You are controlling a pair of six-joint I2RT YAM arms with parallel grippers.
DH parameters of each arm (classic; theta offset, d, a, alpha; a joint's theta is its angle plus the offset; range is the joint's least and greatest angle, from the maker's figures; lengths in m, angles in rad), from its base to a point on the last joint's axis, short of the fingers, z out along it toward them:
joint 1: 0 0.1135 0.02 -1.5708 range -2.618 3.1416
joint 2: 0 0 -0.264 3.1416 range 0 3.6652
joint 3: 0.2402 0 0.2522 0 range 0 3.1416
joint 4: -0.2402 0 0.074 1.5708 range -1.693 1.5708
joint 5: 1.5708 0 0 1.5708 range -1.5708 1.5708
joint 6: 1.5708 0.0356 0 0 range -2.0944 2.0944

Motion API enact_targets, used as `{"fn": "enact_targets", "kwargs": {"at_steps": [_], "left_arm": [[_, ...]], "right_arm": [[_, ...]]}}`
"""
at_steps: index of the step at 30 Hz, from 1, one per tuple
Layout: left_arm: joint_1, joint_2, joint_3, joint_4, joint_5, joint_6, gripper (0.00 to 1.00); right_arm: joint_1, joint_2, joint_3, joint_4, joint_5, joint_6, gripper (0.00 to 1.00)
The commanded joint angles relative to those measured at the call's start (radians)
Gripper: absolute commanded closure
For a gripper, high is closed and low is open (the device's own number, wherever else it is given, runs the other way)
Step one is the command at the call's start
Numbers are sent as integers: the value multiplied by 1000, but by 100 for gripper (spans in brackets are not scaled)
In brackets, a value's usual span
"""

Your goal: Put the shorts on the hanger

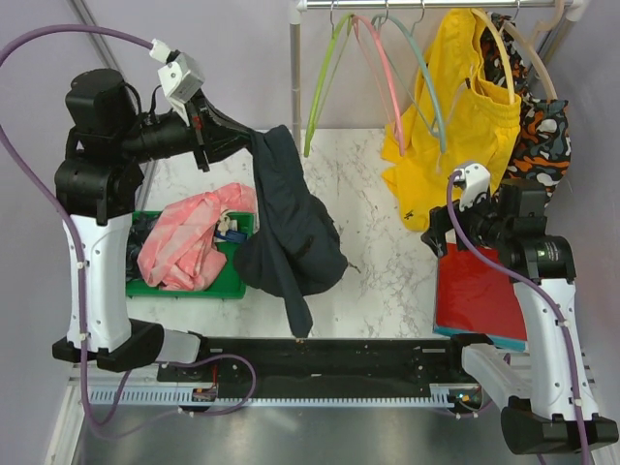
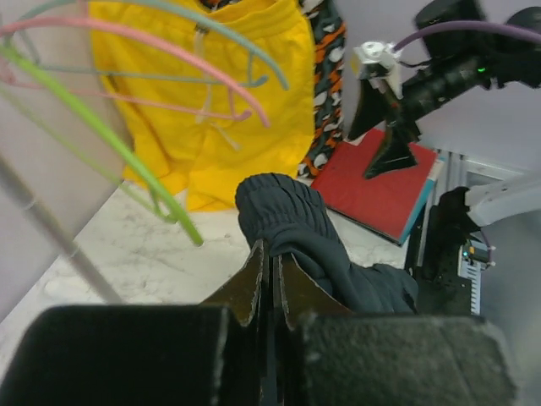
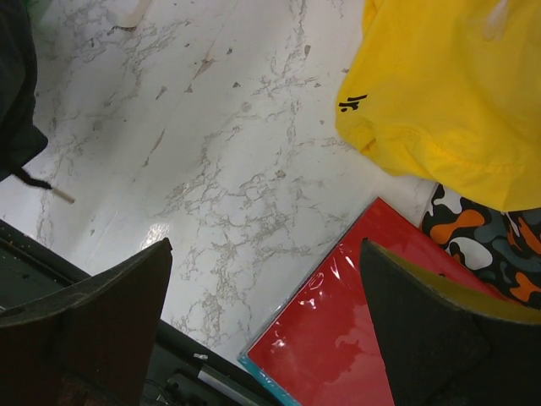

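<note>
The dark navy shorts (image 1: 291, 228) hang from my left gripper (image 1: 254, 138), which is shut on their waistband and holds them above the marble table, with the lower part hanging clear of it. In the left wrist view the jaws (image 2: 272, 254) pinch the ribbed waistband of the shorts (image 2: 292, 216). The pale teal hanger (image 1: 424, 73) hangs on the rail at the back, between the pink hanger and the yellow shorts; it also shows in the left wrist view (image 2: 245, 46). My right gripper (image 1: 455, 221) is open and empty, over the table's right side (image 3: 262, 321).
A lime green hanger (image 1: 323, 82) and a pink hanger (image 1: 383, 73) hang on the rail (image 1: 426, 5). Yellow shorts (image 1: 455, 116) and an orange-black patterned garment (image 1: 538, 126) hang at right. A green bin (image 1: 218, 286) holds pink cloth. A red folder (image 1: 480, 291) lies at right.
</note>
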Motion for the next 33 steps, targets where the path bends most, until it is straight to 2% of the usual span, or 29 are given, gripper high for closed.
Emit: {"fn": "enact_targets", "kwargs": {"at_steps": [1, 2, 3, 5, 6, 8, 9, 11, 12, 14, 15, 16, 17, 18, 19, 21, 22, 24, 25, 30, 33], "left_arm": [[-30, -66, -143, 325, 248, -197, 98], [-32, -84, -209, 404, 339, -200, 98], [-32, -121, -344, 414, 378, -140, 98], [-27, -173, -488, 411, 426, -45, 98], [-9, -227, -634, 407, 440, 66, 98], [8, -265, -831, 362, 440, 183, 96], [23, -279, -875, 318, 426, 339, 96], [28, -276, -939, 205, 336, 505, 98], [37, -266, -950, 87, 305, 668, 98], [59, -224, -967, -50, 251, 829, 98], [81, -210, -969, -192, 237, 978, 98], [97, -195, -969, -263, 225, 1051, 98], [114, -168, -962, -335, 207, 1125, 98], [140, -155, -959, -421, 198, 1271, 98], [148, -151, -958, -527, 182, 1317, 98], [161, -161, -976, -584, 141, 1382, 98], [161, -170, -988, -597, 129, 1391, 98], [161, -216, -1034, -589, 86, 1406, 98], [161, -233, -1051, -557, 60, 1403, 98], [161, -313, -1146, -493, -11, 1409, 98], [161, -342, -1172, -466, -39, 1408, 98]], "right_arm": [[-5, 13, 36, 29, -31, 26, 2], [-4, 16, 35, 28, -34, 26, 2], [-5, 17, 36, 26, -35, 25, 2], [-4, 17, 35, 25, -45, 18, 2], [-5, 17, 33, 20, -52, 14, 2], [-4, 16, 29, 12, -95, -1, 2], [-5, 14, 23, 8, -113, -8, 2], [-5, 14, 10, -1, -179, -28, 2], [-4, 14, -2, -6, -201, -52, 2], [-5, 25, -14, -14, -247, -78, 2], [-5, 40, -26, -15, -264, -100, 2], [-4, 49, -33, -24, -288, -112, 2], [-5, 63, -42, -32, -322, -129, 5], [-1, 91, -62, -37, -377, -139, 8], [18, 105, -75, -25, -396, -137, 10], [64, 135, -117, 11, -372, -120, 14], [135, 143, -128, 72, -342, -89, 15], [229, 170, -140, 124, -274, -69, 14], [319, 183, -137, 173, -212, -58, 13], [444, 351, -51, 251, -174, -78, 11], [567, 466, 1, 328, -114, -74, 12]]}}
